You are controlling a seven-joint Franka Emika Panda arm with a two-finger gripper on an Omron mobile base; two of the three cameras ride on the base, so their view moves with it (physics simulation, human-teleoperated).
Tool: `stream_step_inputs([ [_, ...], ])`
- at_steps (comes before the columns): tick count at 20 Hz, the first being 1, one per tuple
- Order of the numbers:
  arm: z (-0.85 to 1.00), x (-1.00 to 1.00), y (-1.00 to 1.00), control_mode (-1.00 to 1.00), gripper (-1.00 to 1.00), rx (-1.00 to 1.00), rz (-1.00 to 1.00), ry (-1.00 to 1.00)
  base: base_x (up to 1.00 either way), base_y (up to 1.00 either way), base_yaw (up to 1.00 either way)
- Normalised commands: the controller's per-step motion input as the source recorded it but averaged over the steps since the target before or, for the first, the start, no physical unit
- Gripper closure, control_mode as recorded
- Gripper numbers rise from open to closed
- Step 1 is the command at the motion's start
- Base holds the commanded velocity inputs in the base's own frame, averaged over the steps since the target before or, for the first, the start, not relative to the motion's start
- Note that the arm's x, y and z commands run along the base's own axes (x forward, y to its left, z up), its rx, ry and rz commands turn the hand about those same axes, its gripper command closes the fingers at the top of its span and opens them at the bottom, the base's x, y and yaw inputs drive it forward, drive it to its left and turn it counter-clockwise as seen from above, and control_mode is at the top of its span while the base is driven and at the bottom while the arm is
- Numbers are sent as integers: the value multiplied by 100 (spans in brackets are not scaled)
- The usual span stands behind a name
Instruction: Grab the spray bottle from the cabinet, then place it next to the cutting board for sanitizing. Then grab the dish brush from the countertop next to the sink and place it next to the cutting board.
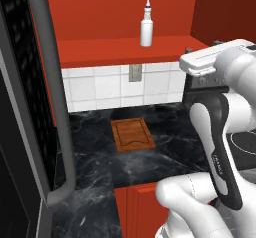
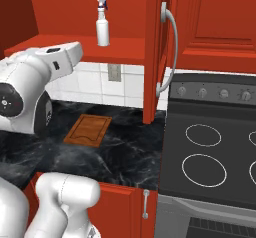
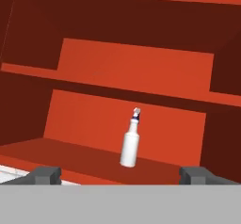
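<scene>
In the hand view, wide-open empty gripper (image 3: 120,175) facing spray bottle (image 3: 130,141); base views: cutting board (image 1: 132,135) below

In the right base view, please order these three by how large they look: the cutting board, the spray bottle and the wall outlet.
1. cutting board
2. spray bottle
3. wall outlet
The last two clearly differ in size, and the bottle stands nearer the camera, so their order is clear.

white spray bottle (image 1: 146,31), red cabinet (image 1: 125,49), brown cutting board (image 1: 132,135)
</scene>
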Motion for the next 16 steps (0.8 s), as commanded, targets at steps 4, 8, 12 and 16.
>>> stream_step_inputs([
  [4,13,48,14,-100,-100,0,-3,10,0,0,0],
  [8,2,46,5,-100,-100,0,-4,13,0,0,0],
  [12,0,35,0,-100,-100,0,-6,7,0,0,0],
  [16,0,32,0,-100,-100,0,-8,9,0,0,0],
])
